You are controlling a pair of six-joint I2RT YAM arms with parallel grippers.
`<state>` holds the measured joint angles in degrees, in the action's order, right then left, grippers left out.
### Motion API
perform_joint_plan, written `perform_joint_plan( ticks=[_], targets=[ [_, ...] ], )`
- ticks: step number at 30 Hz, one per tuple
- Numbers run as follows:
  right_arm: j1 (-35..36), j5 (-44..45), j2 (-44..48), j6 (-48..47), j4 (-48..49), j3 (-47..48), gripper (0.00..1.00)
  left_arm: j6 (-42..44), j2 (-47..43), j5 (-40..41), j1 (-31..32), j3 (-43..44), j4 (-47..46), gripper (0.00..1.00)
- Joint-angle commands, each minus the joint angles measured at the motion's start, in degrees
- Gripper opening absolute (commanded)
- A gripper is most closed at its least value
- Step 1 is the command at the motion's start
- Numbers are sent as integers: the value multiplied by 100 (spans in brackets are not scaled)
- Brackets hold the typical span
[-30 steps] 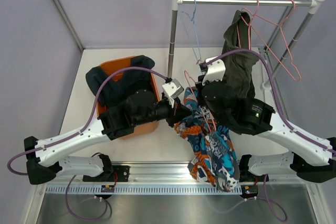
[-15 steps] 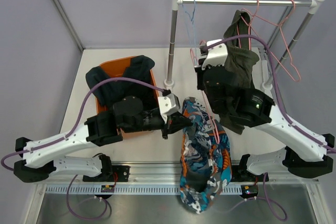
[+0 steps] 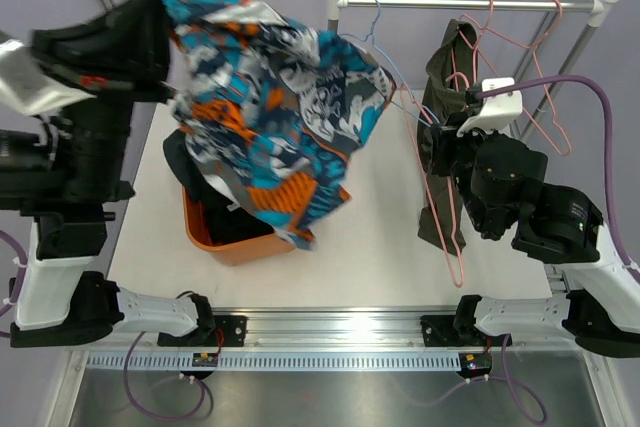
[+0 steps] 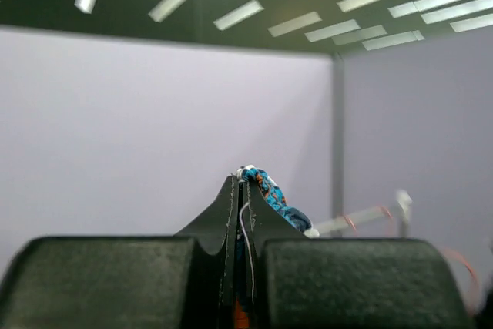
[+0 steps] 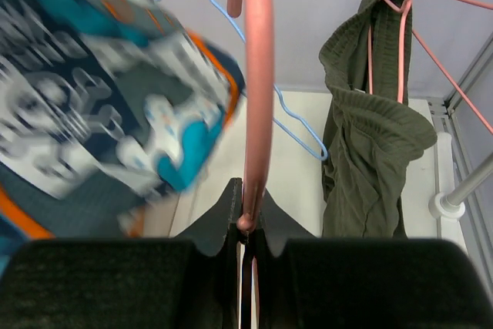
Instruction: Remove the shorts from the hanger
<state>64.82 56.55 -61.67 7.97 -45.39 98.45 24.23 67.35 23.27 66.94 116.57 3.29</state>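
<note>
While the left gripper (image 4: 240,185) pinches the patterned shorts (image 3: 270,97) high over the bin (image 3: 240,249) and the right gripper (image 5: 245,217) clamps the bare hanger (image 5: 256,75), looks like only the olive shorts (image 3: 450,87) are left on the rack (image 3: 470,4).

Patterned shorts (image 3: 270,97) are hanging over the bin (image 3: 235,247) at 9 o'clock, another pair (image 3: 450,72) hanging on the rack (image 3: 450,4) at 2 o'clock.

No words, labels, brand marks or numbers can be read in any view; the patterned shorts (image 3: 270,97) show only coloured shapes, no legible letters.
</note>
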Motion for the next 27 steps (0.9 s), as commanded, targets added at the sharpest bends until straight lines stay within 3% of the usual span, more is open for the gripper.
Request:
perform_joint_plan(
  ticks=[1,4,5,10,14,16,19,22,25,27],
  targets=[
    [-31,128,93,188,-172,95,0,1487,427,320,-145,532,-1330,0],
    [-31,101,190,249,-225,42,0,1288,577,109,-889,551,-1113,0],
    [-31,93,208,258,-234,16,0,729,569,-75,-1136,455,-972,0],
    [-39,-22,296,398,-234,-221,0,-1022,200,-822,-2708,-1518,-743,0],
    [-39,-118,340,513,-260,-397,0,-2446,304,-1752,-3528,-2356,-514,0],
    [-39,-153,366,574,-286,-476,0,-2817,471,-1913,-3861,-2272,-112,0],
    [-39,-197,384,636,-339,-555,0,-3282,1103,-2062,-4283,-862,931,0],
    [-31,-206,419,671,-278,-669,0,-3721,1596,-1941,-4679,-216,1681,0],
    [-31,-224,419,662,-164,-792,0,-4563,1641,-1826,-5189,-406,2008,0],
    [-39,-215,393,627,-111,-828,0,-5083,1580,-2219,-5662,-1079,2018,0]
  ],
)
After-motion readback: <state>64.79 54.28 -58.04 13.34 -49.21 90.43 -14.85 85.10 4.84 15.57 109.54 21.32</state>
